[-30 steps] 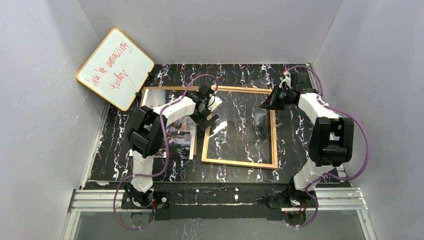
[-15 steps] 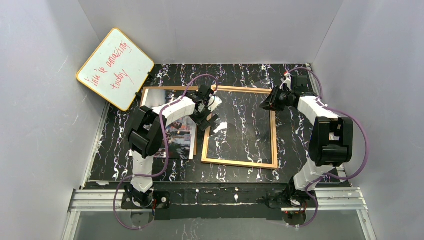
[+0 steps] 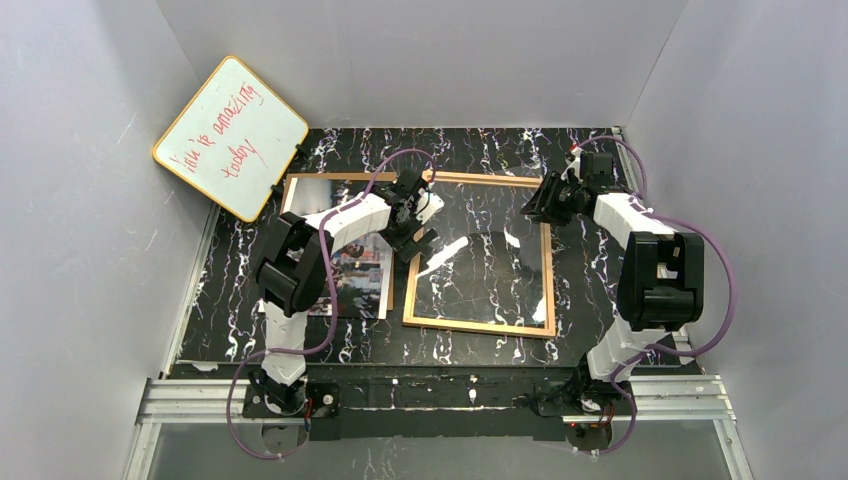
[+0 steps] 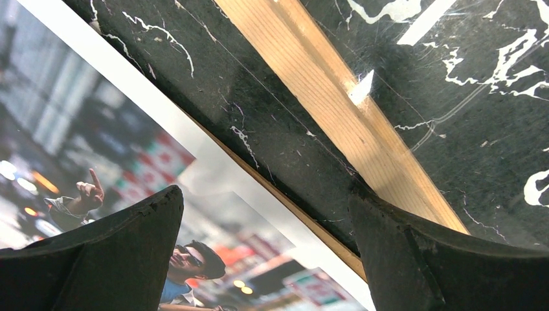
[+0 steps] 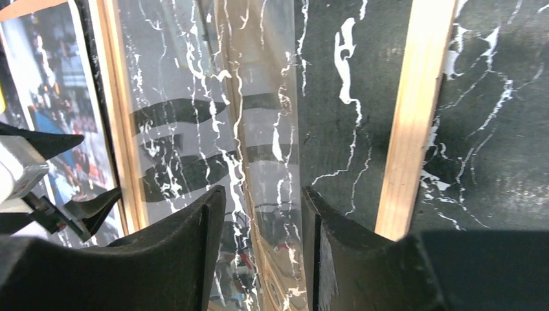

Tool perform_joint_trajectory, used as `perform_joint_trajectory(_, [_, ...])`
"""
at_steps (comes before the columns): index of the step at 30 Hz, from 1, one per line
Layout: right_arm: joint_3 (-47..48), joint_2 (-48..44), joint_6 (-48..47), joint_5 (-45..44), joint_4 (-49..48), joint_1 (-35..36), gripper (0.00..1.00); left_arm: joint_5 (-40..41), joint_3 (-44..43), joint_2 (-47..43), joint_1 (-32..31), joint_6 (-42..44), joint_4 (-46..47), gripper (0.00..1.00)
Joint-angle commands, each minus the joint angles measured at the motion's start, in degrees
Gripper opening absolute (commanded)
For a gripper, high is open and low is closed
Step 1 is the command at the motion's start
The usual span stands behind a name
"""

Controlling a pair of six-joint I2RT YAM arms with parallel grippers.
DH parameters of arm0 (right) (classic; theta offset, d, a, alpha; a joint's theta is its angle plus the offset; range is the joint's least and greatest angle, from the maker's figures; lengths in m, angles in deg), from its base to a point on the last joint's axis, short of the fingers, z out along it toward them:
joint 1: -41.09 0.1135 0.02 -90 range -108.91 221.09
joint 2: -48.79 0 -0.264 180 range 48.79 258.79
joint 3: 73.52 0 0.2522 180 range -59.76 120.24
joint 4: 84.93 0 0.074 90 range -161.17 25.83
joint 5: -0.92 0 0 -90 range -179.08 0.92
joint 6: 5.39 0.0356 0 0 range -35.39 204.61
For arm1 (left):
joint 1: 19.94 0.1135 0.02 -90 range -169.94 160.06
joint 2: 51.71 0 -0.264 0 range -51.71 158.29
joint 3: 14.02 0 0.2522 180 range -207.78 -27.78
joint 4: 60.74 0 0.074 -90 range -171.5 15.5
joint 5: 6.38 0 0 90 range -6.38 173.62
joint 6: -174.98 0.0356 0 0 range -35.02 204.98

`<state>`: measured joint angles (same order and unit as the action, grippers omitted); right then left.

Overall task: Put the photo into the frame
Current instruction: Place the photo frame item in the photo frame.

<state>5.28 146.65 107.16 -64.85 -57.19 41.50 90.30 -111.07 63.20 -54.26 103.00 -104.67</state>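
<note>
White-and-black arms (image 3: pixel 350 215), purple cables (image 3: pixel 735 300)

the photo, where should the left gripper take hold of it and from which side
Take the white-bordered long edge facing the frame, coming down from the frame side. The photo lies flat on the table, so only an edge offers a pinch, and this one is uncovered. The open left gripper hangs astride it.

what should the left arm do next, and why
Probably shift the left gripper toward the photo and lower onto its edge nearest the frame. The open fingers hold nothing and straddle the table strip between them, and the photo lies flat outside the frame.
</note>
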Motion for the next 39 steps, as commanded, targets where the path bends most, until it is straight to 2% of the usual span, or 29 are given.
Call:
perform_joint_trajectory(1, [0.94,0.9,-1.02,-4.65,0.43,0.04,0.55,0.12,0.92,-1.23,-0.74,0.27,-3.66,0.98])
perform_joint_trajectory(15, [3.59,4.04,-1.92,-12.31,3.1,0.08,0.66,0.47,1.13,-1.17,-0.74,0.45,-3.85,0.98])
perform_joint_trajectory(20, [3.92,3.01,-1.96,-15.17,3.03,0.04,0.79,0.26,1.13,-1.08,-0.74,0.44,-3.89,0.98])
perform_joint_trajectory(26, [4.79,2.83,-1.78,-15.64,3.27,0.04,0.79,0.74,1.19,-1.13,-0.74,0.52,-3.91,0.98])
perform_joint_trajectory(29, [4.92,2.24,-1.16,-15.49,3.2,0.12,0.75,0.72,1.35,-1.29,-0.74,0.52,-3.83,0.98])
perform_joint_trajectory(35, [0.91,-1.58,1.47,-16.64,3.32,2.83,0.45,0.05,0.89,-2.29,-0.65,0.2,-4.23,0.98])
perform_joint_trajectory(39, [-4.25,-5.51,2.61,-19.81,3.57,3.99,0.38,-1.36,-0.07,-2.87,-0.65,-0.09,-5.24,0.98])
